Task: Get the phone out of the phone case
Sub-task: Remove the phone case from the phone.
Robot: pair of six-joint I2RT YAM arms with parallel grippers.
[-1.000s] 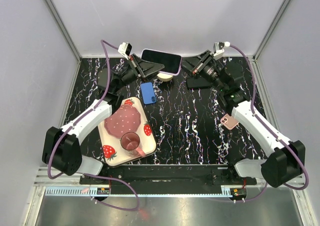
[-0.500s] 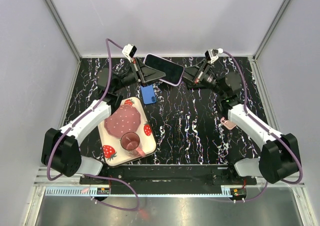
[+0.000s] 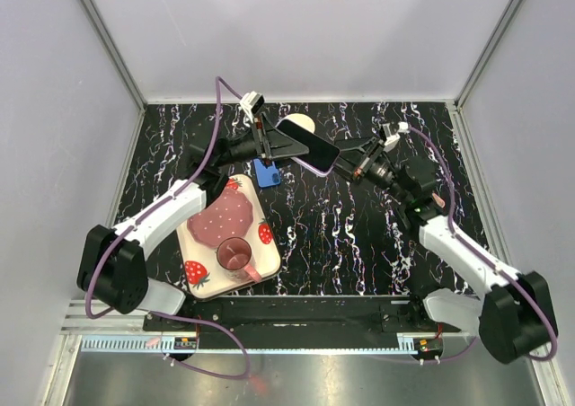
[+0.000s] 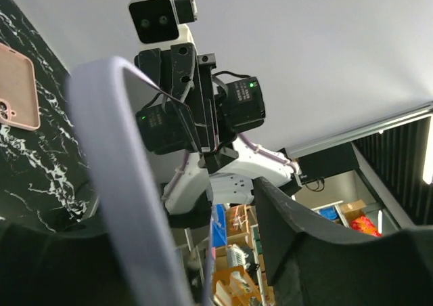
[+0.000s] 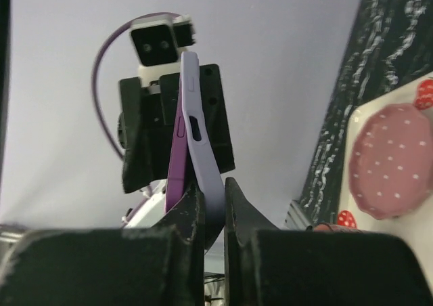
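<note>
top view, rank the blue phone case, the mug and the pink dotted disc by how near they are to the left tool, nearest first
From the left tool:
1. blue phone case, on the table beside it
2. pink dotted disc, far end of the tray
3. mug, the tray's near end

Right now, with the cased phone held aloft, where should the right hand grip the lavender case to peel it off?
Pinch the lavender phone case by its thin end rim, from the right, opposite the left hand. It stands edge-on between the fingers of the right hand, beside the purple phone.
</note>
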